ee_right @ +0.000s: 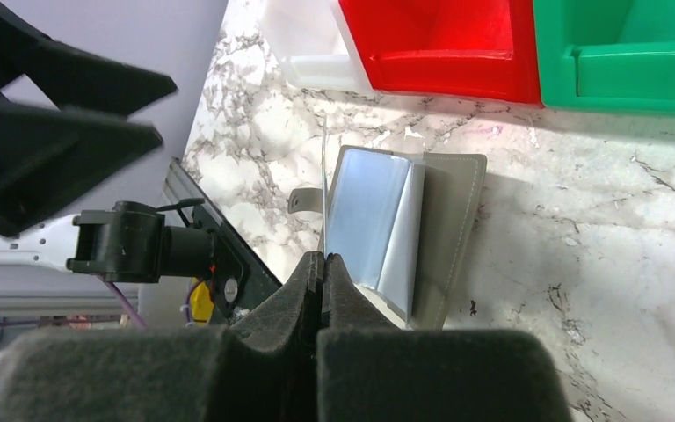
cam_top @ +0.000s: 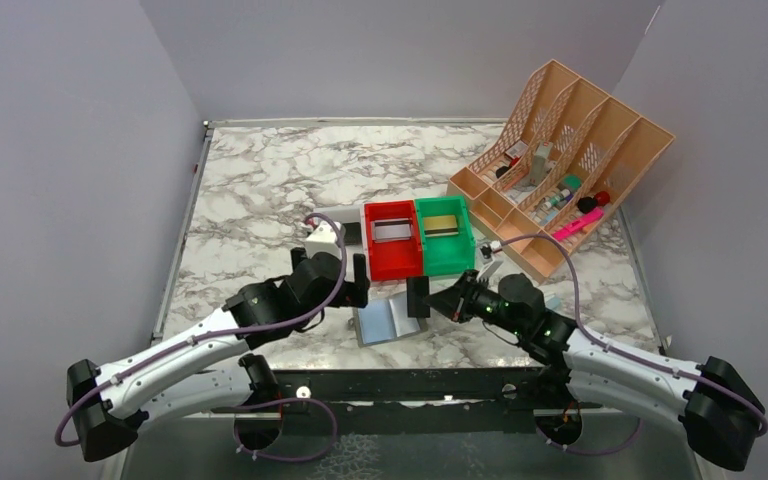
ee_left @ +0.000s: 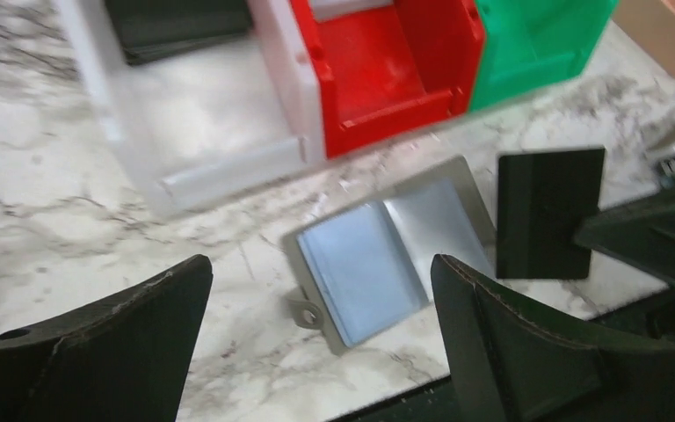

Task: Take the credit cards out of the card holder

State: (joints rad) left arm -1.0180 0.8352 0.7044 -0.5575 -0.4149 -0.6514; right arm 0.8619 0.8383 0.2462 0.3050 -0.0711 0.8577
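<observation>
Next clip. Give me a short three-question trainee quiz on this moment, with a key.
1. Fill in: the card holder lies ___ on the table, its pale blue panel showing.
2. Which holds the black card? A) the left gripper B) the right gripper C) neither
3. True or false: the left gripper is shut on the card holder.
Key: 1 open; 2 B; 3 false, its fingers stand wide apart above the card holder.
</observation>
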